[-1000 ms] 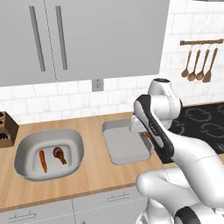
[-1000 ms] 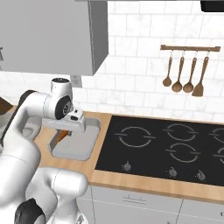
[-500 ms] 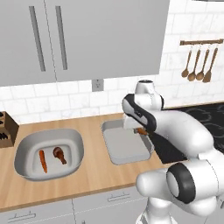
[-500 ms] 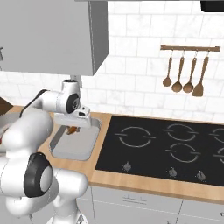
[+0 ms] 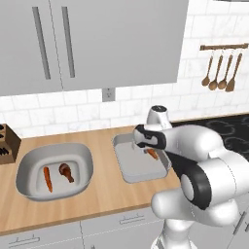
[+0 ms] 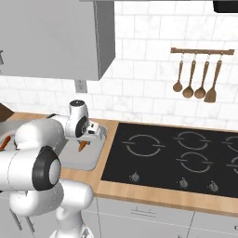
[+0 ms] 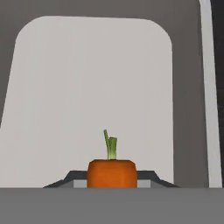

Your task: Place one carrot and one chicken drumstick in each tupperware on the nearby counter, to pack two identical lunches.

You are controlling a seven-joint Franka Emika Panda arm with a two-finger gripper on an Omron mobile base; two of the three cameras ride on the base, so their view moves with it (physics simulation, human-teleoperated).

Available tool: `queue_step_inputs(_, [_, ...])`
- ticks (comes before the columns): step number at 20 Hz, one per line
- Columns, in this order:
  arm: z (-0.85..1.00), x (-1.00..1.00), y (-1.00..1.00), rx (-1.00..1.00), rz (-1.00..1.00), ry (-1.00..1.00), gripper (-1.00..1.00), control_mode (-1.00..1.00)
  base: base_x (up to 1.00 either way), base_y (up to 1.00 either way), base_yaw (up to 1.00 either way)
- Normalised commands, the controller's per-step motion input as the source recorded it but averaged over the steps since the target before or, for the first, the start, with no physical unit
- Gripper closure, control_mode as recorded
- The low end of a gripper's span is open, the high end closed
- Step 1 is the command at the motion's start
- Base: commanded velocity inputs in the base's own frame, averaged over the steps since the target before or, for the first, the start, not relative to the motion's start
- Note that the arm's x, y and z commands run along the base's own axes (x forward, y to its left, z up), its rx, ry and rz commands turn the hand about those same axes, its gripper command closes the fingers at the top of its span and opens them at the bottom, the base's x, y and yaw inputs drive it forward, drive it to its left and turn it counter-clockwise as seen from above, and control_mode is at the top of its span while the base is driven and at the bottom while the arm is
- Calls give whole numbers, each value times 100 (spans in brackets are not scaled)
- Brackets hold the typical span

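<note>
While the jaws grip 1 carrot above the smaller tupperware (near its right rim), an early release would drop it inside.

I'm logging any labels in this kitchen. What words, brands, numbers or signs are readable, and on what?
None: there is no readable text.
Cabinets, tupperware and carrot: plain.
Stovetop: ring markings and knobs, no lettering.
</note>
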Motion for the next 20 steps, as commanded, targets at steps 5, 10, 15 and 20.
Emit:
queue_step_inputs(5, [-29,12,0,0,0,-2,100,-100,0,0,0])
queue_step_inputs(10, [-9,0,0,0,0,0,100,-100,0,0,0])
queue_step_inputs(15, [0,2,0,0,0,0,-100,-100,0,0,0])
queue_step_inputs(20, [0,1,0,0,0,4,-100,-100,0,0,0])
